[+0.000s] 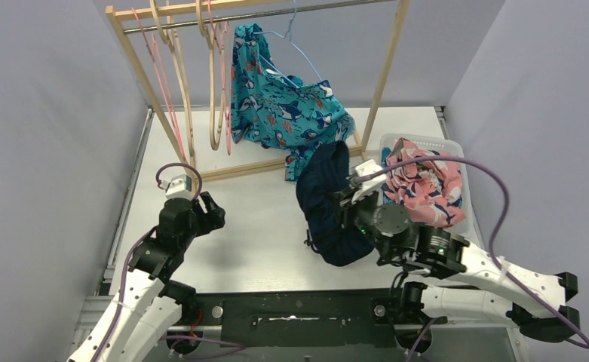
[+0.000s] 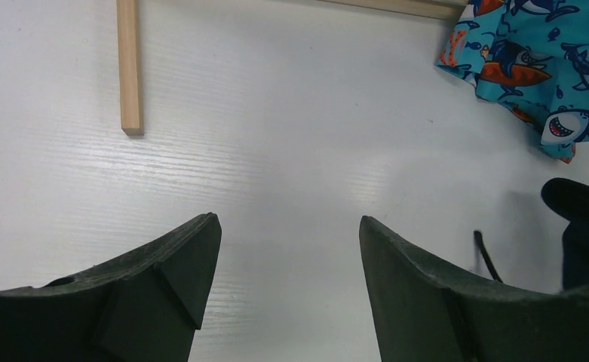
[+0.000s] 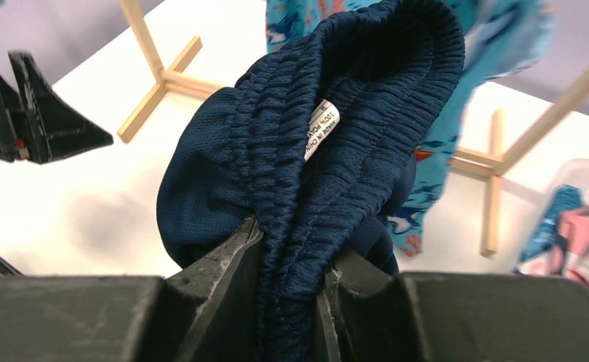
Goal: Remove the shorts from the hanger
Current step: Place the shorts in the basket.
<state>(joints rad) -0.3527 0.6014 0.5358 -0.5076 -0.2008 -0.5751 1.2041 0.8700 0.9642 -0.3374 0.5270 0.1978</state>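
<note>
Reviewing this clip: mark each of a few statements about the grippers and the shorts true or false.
1. The right gripper is shut on the navy shorts at the waistband. True.
2. The left gripper holds the shark-print shorts. False: it is open and empty above the table.
3. The shark-print shorts lie in the basket. False: they hang from the rack.
4. The pink floral shorts lie in the basket. True.

Top view looks steeply down from behind onto the worktop; both wrist views sit close over it; all share the teal shorts.
</note>
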